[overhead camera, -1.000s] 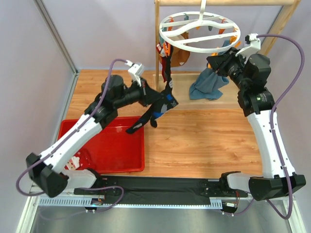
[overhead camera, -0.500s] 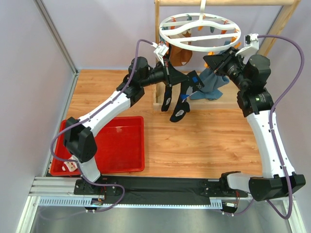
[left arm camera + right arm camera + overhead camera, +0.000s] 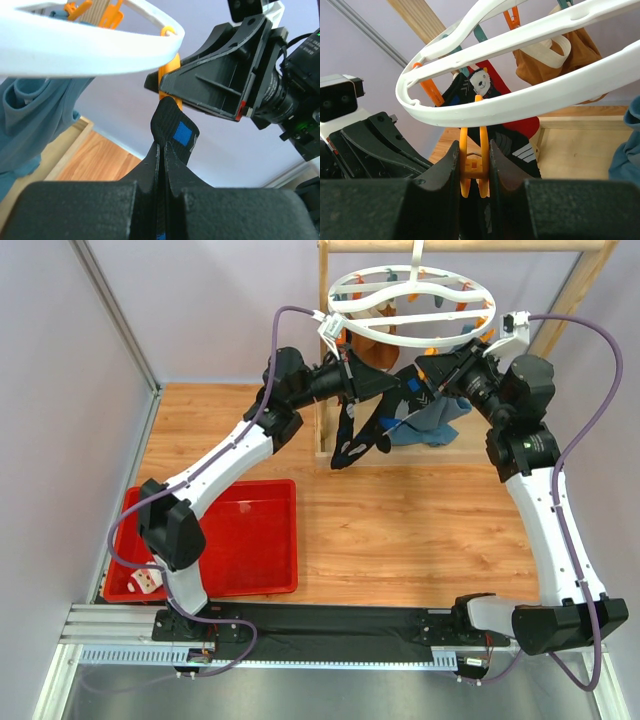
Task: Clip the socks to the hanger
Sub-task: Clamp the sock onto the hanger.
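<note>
Left tool (image 3: 162, 167) clamps one black sock (image 3: 172, 127); right tool (image 3: 474, 157) squeezes one orange clip (image 3: 469, 175).

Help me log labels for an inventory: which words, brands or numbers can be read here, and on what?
No text can be read.
White print on the right wrist's camera lens: too small and blurred to read.
White marks on a dark sock: stripes, not letters.
</note>
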{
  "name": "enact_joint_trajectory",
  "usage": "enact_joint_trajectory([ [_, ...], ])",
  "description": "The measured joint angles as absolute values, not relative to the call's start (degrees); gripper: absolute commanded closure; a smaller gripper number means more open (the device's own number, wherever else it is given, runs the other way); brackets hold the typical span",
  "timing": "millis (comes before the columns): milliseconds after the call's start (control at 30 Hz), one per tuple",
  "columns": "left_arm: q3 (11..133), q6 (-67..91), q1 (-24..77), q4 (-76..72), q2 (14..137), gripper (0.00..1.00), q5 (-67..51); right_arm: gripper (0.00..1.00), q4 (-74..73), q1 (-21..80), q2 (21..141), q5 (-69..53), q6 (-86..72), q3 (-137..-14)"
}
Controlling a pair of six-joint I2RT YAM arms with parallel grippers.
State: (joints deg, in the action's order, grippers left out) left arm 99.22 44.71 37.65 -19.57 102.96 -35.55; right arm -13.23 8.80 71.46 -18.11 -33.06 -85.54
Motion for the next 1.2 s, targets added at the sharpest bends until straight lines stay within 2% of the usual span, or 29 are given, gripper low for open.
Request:
enact_joint_trajectory([
  [467, 100.2, 45.1, 38.0, -19.6, 104.0, 1.00, -35.6, 1.00, -13.1, 8.8, 71.4, -18.1, -33.2, -85.3],
  [767, 93.1, 44.4, 38.2, -19.4, 102.5, 1.00, -35.5, 1.00, -13.2, 8.4, 71.4, -18.2, -33.1, -85.3],
  [1200, 97.4, 45.4, 38.2, -20.5, 102.7, 1.00, -35.5, 1.00, -13.3, 8.4, 71.4, -18.6, -33.2, -85.5],
])
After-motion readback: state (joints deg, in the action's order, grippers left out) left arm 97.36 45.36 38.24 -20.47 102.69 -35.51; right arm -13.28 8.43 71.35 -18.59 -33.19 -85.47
